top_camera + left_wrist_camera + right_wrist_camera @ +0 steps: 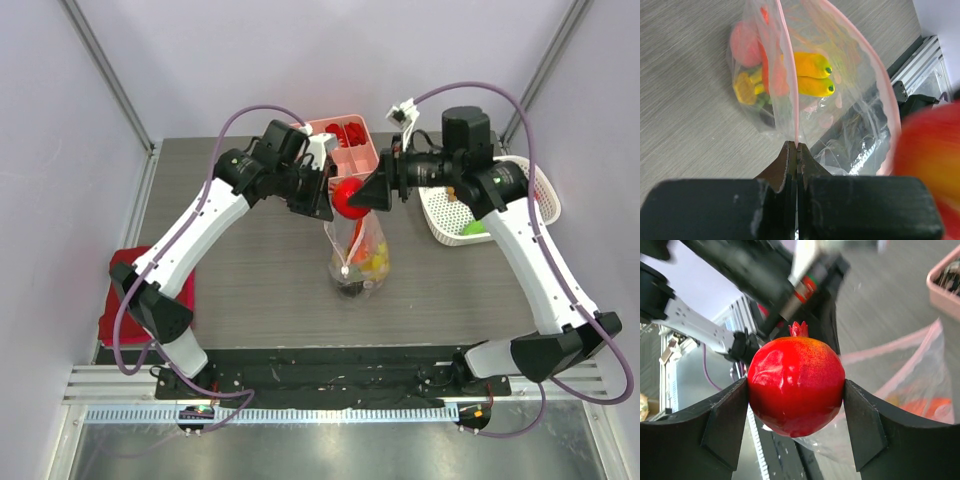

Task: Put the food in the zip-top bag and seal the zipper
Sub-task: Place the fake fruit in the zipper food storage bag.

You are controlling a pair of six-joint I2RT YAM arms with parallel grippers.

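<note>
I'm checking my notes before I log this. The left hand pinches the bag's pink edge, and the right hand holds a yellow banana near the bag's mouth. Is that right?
Not quite. The right hand holds a red pomegranate, not a yellow banana, as the right wrist view shows. The left hand does pinch the pink edge of the bag.

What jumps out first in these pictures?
A red toy pomegranate, gripped by the right gripper, hovers at the open mouth of the clear zip-top bag mid-table. The left gripper pinches the bag's pink zipper, holding it up, with yellow and orange toy food inside.
</note>
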